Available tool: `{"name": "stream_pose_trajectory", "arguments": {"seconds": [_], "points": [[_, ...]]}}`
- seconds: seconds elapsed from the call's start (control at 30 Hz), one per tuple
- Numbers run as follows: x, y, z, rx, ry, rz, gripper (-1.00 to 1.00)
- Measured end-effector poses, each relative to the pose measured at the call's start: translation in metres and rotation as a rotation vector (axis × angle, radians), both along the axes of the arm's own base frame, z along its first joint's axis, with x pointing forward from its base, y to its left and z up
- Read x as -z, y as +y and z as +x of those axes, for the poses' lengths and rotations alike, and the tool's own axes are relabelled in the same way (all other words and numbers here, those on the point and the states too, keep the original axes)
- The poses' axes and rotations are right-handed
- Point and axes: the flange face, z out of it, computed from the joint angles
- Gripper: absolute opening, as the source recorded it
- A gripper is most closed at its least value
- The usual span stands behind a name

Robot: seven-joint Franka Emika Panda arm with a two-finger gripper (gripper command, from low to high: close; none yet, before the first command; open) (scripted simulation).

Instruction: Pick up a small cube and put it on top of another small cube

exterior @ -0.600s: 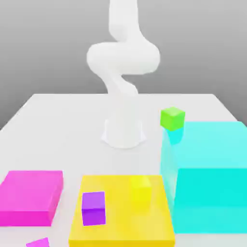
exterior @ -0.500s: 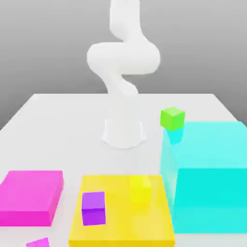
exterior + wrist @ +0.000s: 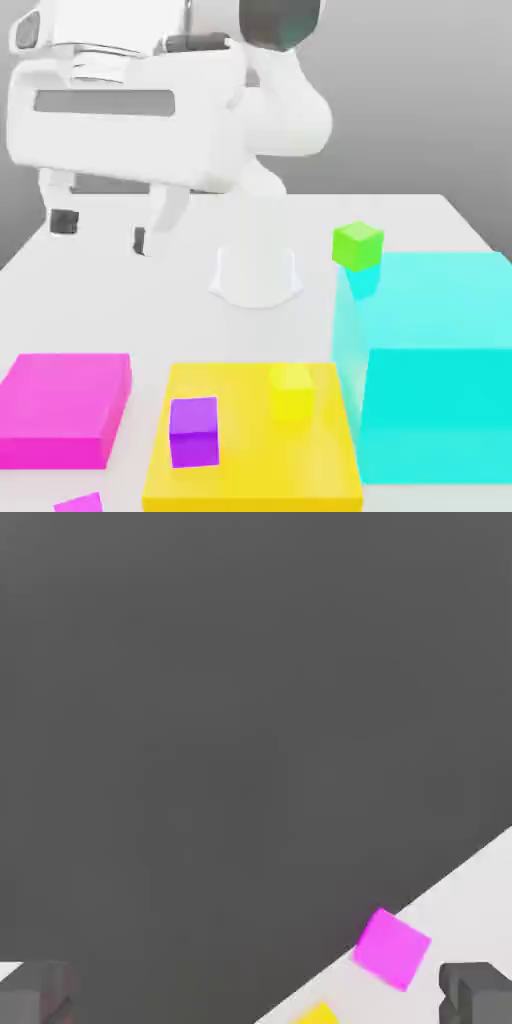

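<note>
So we've got the white counter [image 3: 120,270] carrying everything, and the arm's base sits toward the far middle of it. Biggest thing on top is the tall cyan block [image 3: 440,360] on the exterior view's right, then the flat yellow slab [image 3: 250,470] near the middle, then the flat magenta slab [image 3: 65,405] on the exterior view's left.

The tool [image 3: 100,230] hangs high over the near left of the counter, well apart from every cube, fingers spread wide with nothing between them. Our guess is that it's parked up there so it clears the tall cyan block and can drop straight down on whatever we pick.

Now the small stuff. The green cube [image 3: 357,245] perches on a small cyan cube at the far left corner of the cyan block, high up. The yellow cube [image 3: 291,390] and the purple cube [image 3: 194,432] both sit on the yellow slab, near each other but not touching, purple nearer to us. Those two look like the easy pair to us: same level, open space above. There's also a magenta bit [image 3: 78,503] at the near edge, cut off, so we can't tell what it is.

The green cube is already stacked; the pick hasn't started.
</note>
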Motion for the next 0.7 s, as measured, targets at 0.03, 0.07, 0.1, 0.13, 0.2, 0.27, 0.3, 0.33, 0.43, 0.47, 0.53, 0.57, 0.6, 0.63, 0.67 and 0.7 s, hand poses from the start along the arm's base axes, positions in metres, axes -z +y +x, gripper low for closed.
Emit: {"name": "stream_pose_trajectory", "arguments": {"seconds": [0.03, 0.07, 0.1, 0.13, 0.2, 0.27, 0.3, 0.33, 0.43, 0.47, 0.53, 0.57, 0.6, 0.63, 0.67, 0.7], "points": [[0.017, -0.008, 0.003, 0.036, 0.019, 0.014, 0.00], [0.034, -0.016, 0.005, 0.071, 0.038, 0.027, 0.00], [0.051, -0.022, 0.008, 0.103, 0.057, 0.041, 0.00], [0.069, -0.026, 0.010, 0.133, 0.076, 0.055, 0.00], [0.104, -0.036, 0.012, 0.195, 0.114, 0.084, 0.00], [0.139, -0.046, 0.011, 0.260, 0.151, 0.113, 0.00], [0.157, -0.051, 0.010, 0.294, 0.169, 0.128, 0.00], [0.174, -0.056, 0.008, 0.328, 0.187, 0.143, 0.00], [0.227, -0.068, 0.001, 0.421, 0.238, 0.186, 0.00], [0.243, -0.069, 0.000, 0.435, 0.244, 0.192, 0.00], [0.274, -0.070, -0.001, 0.445, 0.249, 0.196, 0.00], [0.290, -0.070, -0.001, 0.446, 0.250, 0.196, 0.00], [0.298, -0.070, -0.002, 0.447, 0.251, 0.197, -1.00], [0.298, -0.070, -0.002, 0.447, 0.251, 0.197, -1.00], [0.298, -0.070, -0.002, 0.447, 0.251, 0.197, -1.00], [0.298, -0.070, -0.002, 0.447, 0.250, 0.197, -1.00]]}}
